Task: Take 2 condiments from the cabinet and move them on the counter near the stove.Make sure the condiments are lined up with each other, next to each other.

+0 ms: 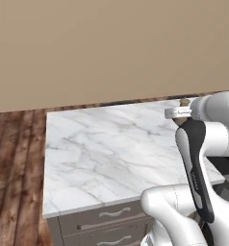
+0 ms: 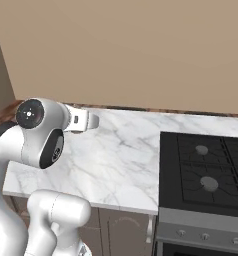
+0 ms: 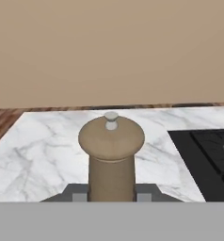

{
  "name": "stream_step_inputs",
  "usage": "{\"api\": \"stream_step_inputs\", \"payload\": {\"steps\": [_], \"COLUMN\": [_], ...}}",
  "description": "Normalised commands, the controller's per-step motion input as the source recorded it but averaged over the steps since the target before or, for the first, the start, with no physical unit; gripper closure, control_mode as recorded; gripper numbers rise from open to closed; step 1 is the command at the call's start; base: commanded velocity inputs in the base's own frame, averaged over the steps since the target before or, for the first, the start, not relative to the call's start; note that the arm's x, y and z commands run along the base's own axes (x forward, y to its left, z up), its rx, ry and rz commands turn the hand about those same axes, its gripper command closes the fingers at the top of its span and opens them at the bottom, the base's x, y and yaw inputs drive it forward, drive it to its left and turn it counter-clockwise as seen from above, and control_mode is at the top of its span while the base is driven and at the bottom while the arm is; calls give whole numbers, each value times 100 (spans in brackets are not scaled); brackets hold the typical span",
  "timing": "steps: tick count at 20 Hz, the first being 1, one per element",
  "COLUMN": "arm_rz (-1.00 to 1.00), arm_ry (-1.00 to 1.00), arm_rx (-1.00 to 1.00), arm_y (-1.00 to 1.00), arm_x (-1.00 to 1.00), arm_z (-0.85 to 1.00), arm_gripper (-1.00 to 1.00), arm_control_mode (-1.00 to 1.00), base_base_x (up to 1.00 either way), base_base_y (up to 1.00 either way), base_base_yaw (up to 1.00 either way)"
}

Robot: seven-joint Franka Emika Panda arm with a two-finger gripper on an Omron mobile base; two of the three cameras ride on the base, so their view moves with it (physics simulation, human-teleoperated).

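Wooden shaker [image 3: 111, 160] is standing upright between your jaws, which are pinching its lower body at both sides. You are carrying it above the marble counter [image 3: 48, 141], and the black cooktop [image 3: 203, 155] is lying just to its right.

Behind everything you have a plain, flat tan wall [image 1: 111, 48], evenly lit. A dark reddish-brown wood-plank floor [image 1: 15, 178] runs along its foot and down the side of the grey drawer unit with curved silver handles [image 1: 99, 223]. Light is soft, without hard shadows.
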Motion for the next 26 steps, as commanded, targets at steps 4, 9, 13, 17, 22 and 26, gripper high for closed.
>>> {"api": "stream_step_inputs", "payload": {"steps": [4,9,13,17,22,26], "arm_rz": [0,0,0,9,11,10], "arm_ry": [0,0,0,7,6,1], "arm_rx": [0,0,0,-9,-16,-8], "arm_y": [0,0,0,-5,-31,-62], "arm_x": [0,0,0,58,36,16], "arm_z": [0,0,0,-30,-33,-58], "arm_gripper": [100,100,100,100,100,100], "arm_control_mode": [100,100,100,-100,-100,-100], "base_base_x": [20,1,29,0,0,0], "base_base_y": [-2,0,0,0,0,0], "base_base_yaw": [0,0,0,0,0,0]}}
